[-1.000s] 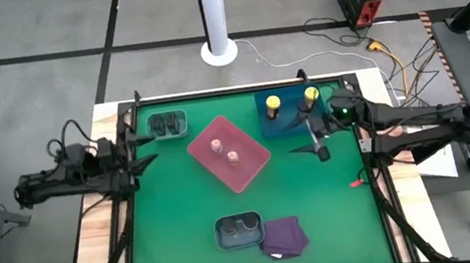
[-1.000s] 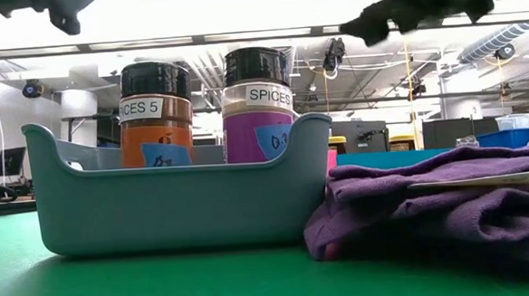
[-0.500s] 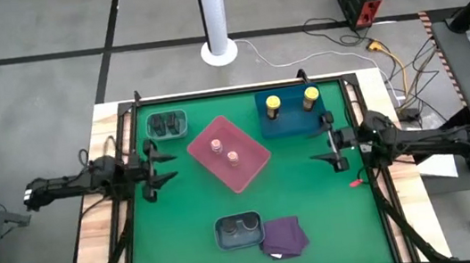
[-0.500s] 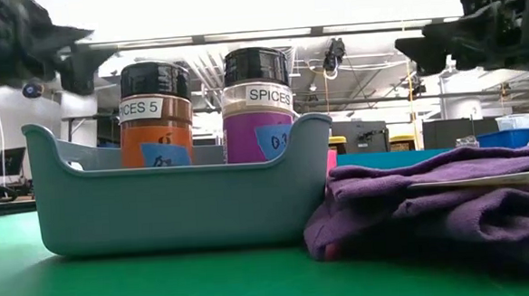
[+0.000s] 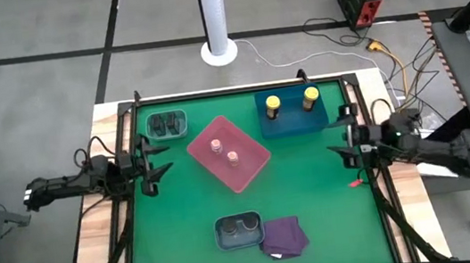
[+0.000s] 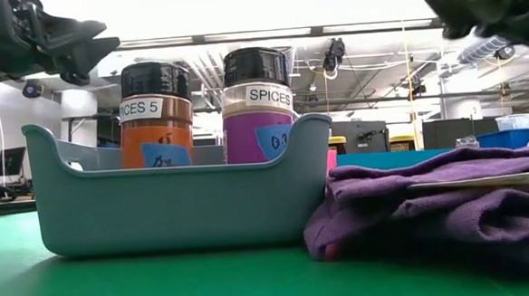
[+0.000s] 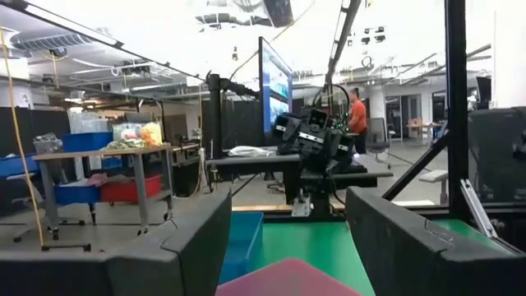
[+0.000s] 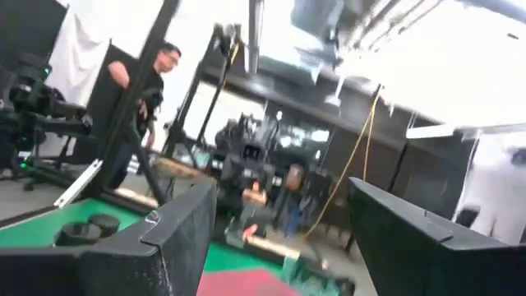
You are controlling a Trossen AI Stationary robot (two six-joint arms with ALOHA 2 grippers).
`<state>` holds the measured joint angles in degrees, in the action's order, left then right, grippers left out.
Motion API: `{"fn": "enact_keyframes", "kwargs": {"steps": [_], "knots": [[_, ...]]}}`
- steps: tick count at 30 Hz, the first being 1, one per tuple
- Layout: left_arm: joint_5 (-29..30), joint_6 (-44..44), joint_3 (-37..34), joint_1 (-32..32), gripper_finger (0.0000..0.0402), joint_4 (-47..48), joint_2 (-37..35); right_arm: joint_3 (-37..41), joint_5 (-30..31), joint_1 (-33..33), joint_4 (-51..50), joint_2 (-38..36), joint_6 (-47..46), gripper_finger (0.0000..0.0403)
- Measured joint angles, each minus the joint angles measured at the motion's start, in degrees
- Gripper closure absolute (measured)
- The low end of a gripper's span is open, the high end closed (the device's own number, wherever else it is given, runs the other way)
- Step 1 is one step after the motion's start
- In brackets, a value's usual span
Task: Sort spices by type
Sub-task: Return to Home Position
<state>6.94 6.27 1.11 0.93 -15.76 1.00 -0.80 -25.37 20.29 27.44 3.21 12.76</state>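
In the high view two yellow jars [image 5: 273, 104] [image 5: 309, 95] stand in the blue tray [image 5: 292, 123]. Two pale pink jars [image 5: 216, 145] [image 5: 233, 158] stand on the pink tray [image 5: 252, 161]. Two dark jars [image 5: 167, 123] sit in the teal tray at the far left. Two black-lidded jars [image 6: 156, 117] [image 6: 259, 103] stand in the grey tray [image 6: 177, 207] near the front. My left gripper [image 5: 150, 160] hovers open at the table's left edge. My right gripper [image 5: 342, 141] hovers open at the right edge. Both point inward and hold nothing.
A crumpled purple cloth [image 5: 284, 236] lies against the grey tray's right side. A black frame rail [image 5: 127, 127] runs around the green mat. Bare mat lies between the pink tray and each gripper. A person [image 8: 152, 78] stands in the room beyond the table.
My right gripper has drawn back from beside the blue tray toward the table's right edge. My left gripper has come down a little and shifted slightly inward from the left edge. No jar or tray has moved.
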Motion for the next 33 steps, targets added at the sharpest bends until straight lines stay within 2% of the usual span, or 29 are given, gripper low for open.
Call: {"fn": "enact_keyframes", "kwargs": {"steps": [1,5,12,16,19,22,28,31,33], "knots": [[0.0,0.0,0.0,0.0,0.0178,-0.2,0.1,0.0,-0.1,0.0,-2.8,-3.3,0.5,0.0145],[-0.1,0.1,0.0,0.0,0.0178,0.2,0.7,-0.5,-1.2,0.0,-5.3,-1.9,-1.8,0.015],[0.1,0.1,0.0,0.0,0.0178,0.8,1.6,-0.5,-1.2,0.0,-6.6,2.7,-24.5,0.0157],[0.0,0.1,0.0,0.0,0.0178,1.0,2.2,-0.5,-1.1,0.0,-7.2,4.6,-33.9,0.0151],[0.0,0.1,0.0,0.0,0.0178,0.9,2.8,-0.5,-1.1,0.0,-7.6,5.9,-36.4,0.0144],[0.0,0.1,0.0,0.0,0.0178,0.7,3.2,-0.5,-0.8,-0.7,-8.1,6.6,-35.0,0.0136],[0.0,0.1,0.0,0.0,0.0178,1.4,4.0,-0.5,5.9,-7.9,-16.2,1.0,-24.8,0.0121],[0.0,0.1,0.0,0.0,0.0178,1.8,4.4,-0.2,17.0,-11.7,-25.2,-3.2,-20.5,0.0114],[0.0,0.1,0.0,0.0,0.0178,1.8,4.8,0.1,26.0,-13.8,-26.5,-3.1,-20.3,0.011]]}}
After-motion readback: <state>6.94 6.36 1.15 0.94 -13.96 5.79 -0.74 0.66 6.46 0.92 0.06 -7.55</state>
